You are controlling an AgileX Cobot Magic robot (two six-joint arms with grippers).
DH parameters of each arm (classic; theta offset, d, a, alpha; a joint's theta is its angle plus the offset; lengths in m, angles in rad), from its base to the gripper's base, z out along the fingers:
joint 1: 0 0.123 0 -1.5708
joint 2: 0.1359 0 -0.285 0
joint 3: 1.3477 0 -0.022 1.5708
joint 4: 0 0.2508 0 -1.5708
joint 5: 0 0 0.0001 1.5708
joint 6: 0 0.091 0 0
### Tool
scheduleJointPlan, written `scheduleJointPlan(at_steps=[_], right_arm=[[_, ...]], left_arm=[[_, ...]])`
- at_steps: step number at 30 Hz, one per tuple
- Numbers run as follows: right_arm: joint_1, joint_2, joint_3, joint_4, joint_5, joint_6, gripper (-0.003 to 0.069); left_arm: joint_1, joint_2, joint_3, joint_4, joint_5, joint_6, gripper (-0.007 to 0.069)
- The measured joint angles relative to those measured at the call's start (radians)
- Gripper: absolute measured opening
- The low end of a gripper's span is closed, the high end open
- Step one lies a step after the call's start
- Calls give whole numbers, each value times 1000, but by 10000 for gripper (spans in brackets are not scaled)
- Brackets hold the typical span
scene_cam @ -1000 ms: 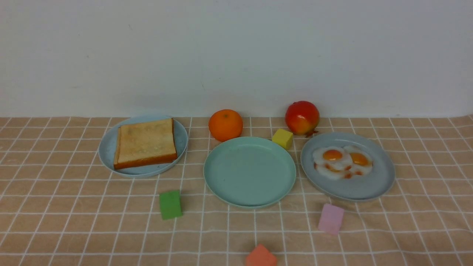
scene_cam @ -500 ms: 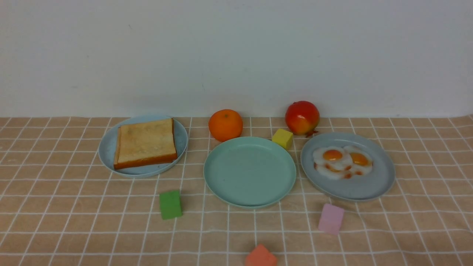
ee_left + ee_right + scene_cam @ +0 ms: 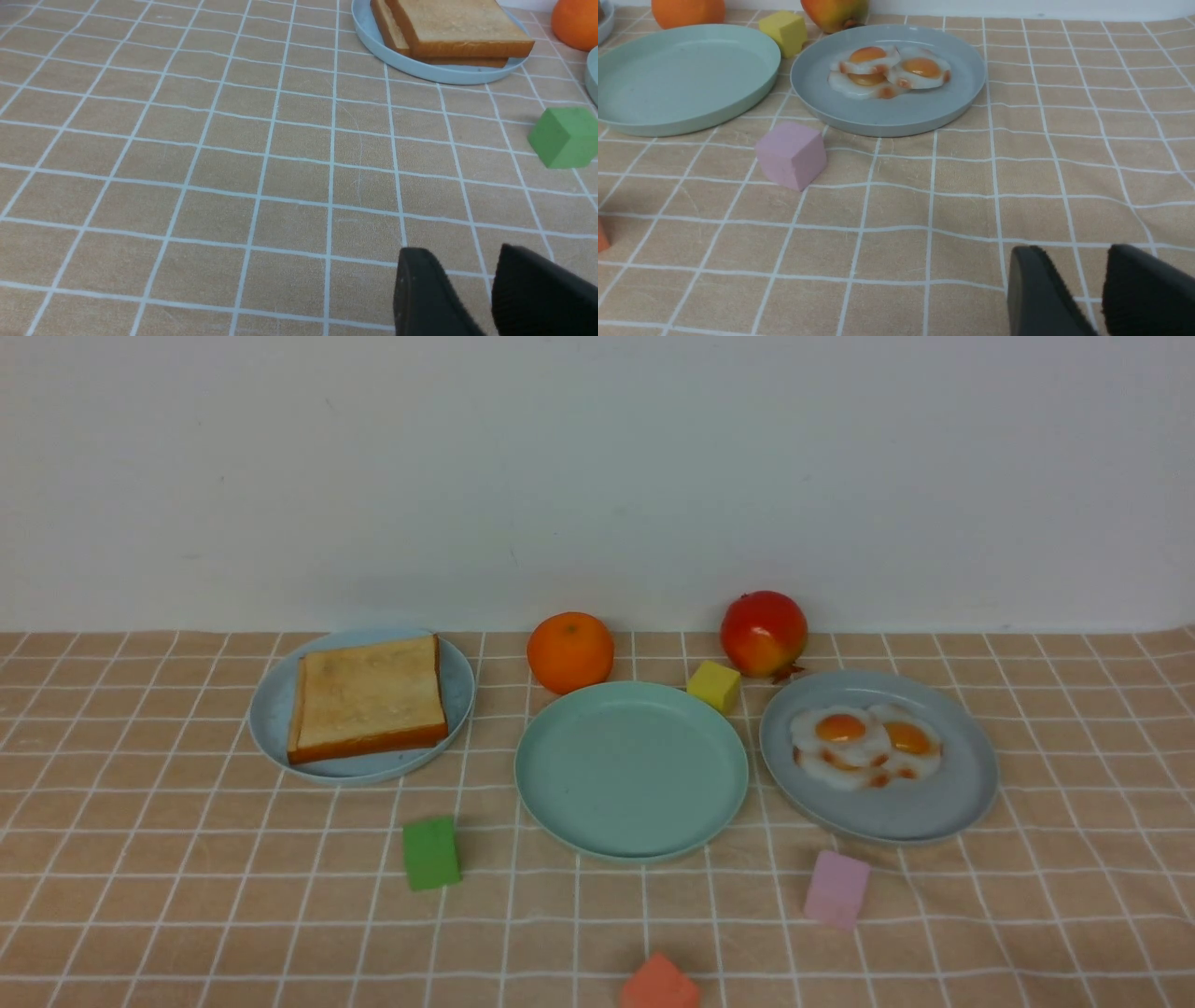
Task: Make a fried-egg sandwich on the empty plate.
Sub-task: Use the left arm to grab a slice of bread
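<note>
Toast slices (image 3: 367, 698) stacked on the pale blue plate (image 3: 273, 709), left side. Mint-green plate (image 3: 631, 775) sits centre with nothing on it. Fried eggs (image 3: 864, 747) bunched on the grey-blue plate (image 3: 962, 793), right side. Left gripper (image 3: 460, 263) and right gripper (image 3: 1071, 263) hang low over the table (image 3: 187, 186), jaws apart, gripping nothing.

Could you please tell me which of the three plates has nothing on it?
The mint-green plate in the middle; the sky-blue plate holds toast, the grey-blue plate holds fried eggs.
</note>
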Motion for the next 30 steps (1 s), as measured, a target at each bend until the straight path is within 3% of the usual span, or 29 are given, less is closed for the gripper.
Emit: scheduleJointPlan(at_steps=[12,22,30], right_arm=[[0,0,4,13,-24,0,241],[0,0,12,15,-380,0,241],[0,0,12,11,-468,7,241]], left_arm=[[0,0,0,51,-4,8,239],[0,0,2,109,-229,9,239],[0,0,2,101,-252,2,239]])
